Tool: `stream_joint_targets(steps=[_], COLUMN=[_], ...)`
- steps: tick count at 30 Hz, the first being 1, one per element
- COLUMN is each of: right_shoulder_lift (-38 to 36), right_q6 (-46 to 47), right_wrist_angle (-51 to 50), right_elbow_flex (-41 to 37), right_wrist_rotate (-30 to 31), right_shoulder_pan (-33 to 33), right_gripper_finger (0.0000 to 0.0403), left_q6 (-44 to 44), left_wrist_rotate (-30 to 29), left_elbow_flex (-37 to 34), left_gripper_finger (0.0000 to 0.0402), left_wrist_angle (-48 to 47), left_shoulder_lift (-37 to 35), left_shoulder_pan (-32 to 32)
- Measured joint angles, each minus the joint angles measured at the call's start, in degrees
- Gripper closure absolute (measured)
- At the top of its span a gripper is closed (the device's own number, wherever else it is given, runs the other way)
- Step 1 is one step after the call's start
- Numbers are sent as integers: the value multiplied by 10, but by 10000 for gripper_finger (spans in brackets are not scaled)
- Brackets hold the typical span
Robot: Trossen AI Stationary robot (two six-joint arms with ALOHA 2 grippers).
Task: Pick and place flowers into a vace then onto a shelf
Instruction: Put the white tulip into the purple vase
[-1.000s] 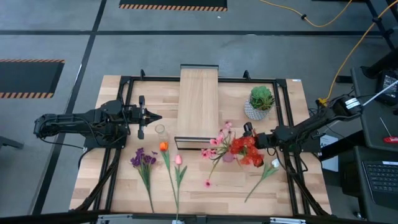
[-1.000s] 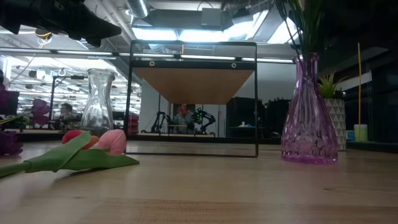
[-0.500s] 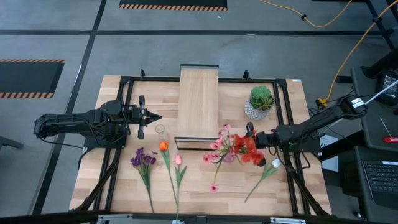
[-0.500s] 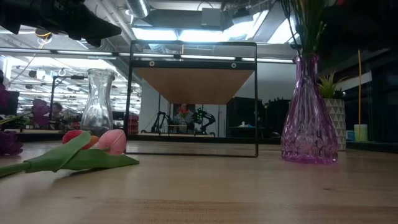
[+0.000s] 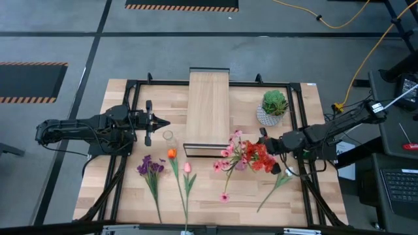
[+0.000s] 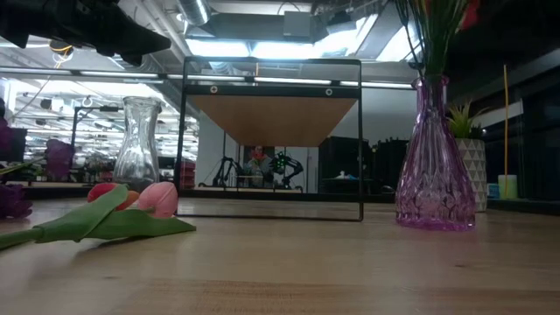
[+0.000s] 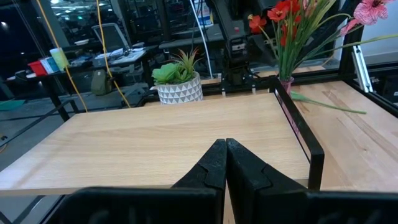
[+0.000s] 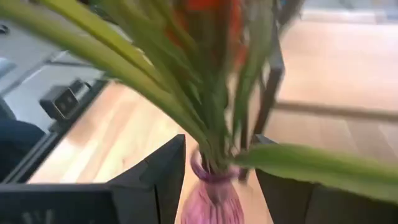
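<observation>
A purple glass vase [image 6: 435, 157] stands on the table right of the shelf [image 5: 209, 108]. It holds red blooms [image 5: 262, 158] and pink blossoms [image 5: 228, 151]. My right gripper [image 8: 221, 146] is open just right of the bouquet. The vase neck [image 8: 212, 183] and the green stems [image 8: 205, 99] show between its fingers with gaps. A purple cluster [image 5: 149, 166], an orange tulip [image 5: 172, 154], a pink tulip [image 5: 187, 168] and a white bud [image 5: 287, 172] lie flat on the table. My left gripper [image 5: 161, 123] is shut and level, left of the shelf.
A clear glass vase [image 5: 168, 137] stands beside the shelf's near left corner. A green plant in a white pot [image 5: 272, 108] sits behind the right gripper. Black frame rails [image 5: 297, 124] run along both sides of the table.
My right gripper has sunk a little and tipped from pointing steeply down to nearer level, staying open beside the purple vase. The flowers in the vase have swung a little: the pink blossoms now stand more upright.
</observation>
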Motion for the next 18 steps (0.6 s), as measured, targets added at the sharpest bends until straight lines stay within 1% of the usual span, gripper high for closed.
stream_joint_targets(steps=[3, 6, 13, 18], right_shoulder_lift=[0, 0, 0, -1], right_q6=[24, 32, 35, 61], right_wrist_angle=[-94, -149, -184, -212], right_elbow_flex=[37, 63, 95, 105], right_wrist_rotate=[25, 43, 44, 44], right_shoulder_pan=[0, 0, 0, 0], right_gripper_finger=[216, 216, 216, 216], left_q6=[0, 0, 0, 0], left_wrist_rotate=[0, 0, 0, 0], left_elbow_flex=[0, 0, 0, 0], left_gripper_finger=[398, 398, 398, 398], left_wrist_angle=[0, 0, 0, 0], left_shoulder_lift=[0, 0, 0, 0], left_shoulder_pan=[0, 0, 0, 0])
